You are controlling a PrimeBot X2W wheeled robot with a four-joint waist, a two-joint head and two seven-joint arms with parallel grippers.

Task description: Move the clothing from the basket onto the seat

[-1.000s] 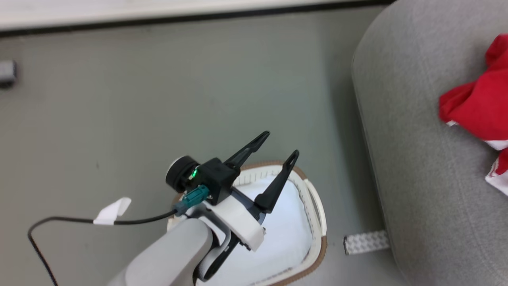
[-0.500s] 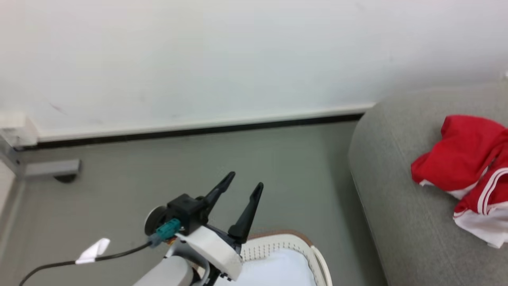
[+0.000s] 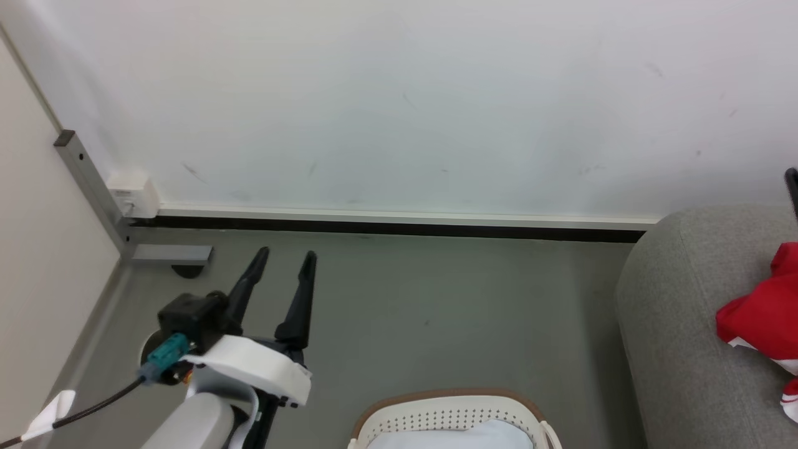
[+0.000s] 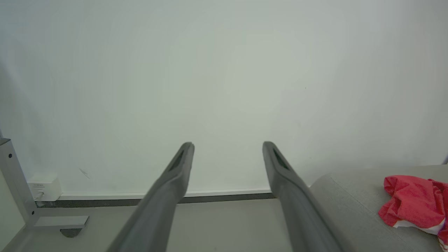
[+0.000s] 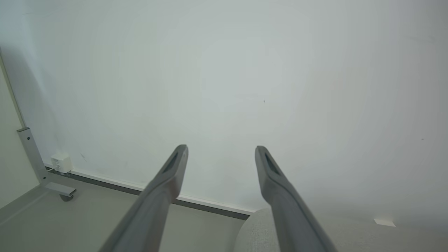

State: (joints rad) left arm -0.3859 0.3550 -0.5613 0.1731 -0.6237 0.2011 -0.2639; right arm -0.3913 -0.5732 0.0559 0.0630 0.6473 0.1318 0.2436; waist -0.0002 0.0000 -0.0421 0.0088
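Head frame, lower left: left claw (image 3: 285, 254) spread, empty, pointed up-frame at the wall (image 3: 399, 112). The right claw (image 5: 220, 149) was spread too, pinching nothing. The basket (image 3: 449, 395) sat bottom centre, down-right of the left claw and behind its tips, with a white cloth (image 3: 458, 438) inside. The red clothing (image 3: 757, 318) lay far right on the sofa (image 3: 673, 337). The left arm looked nearer the basket; probably nothing red remained to fetch.

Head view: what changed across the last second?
The camera tilted up, bringing the wall into view. The left gripper, open and empty, swung from above the basket to its left, over the floor. The red clothing stayed on the seat; the white cloth stayed in the basket.
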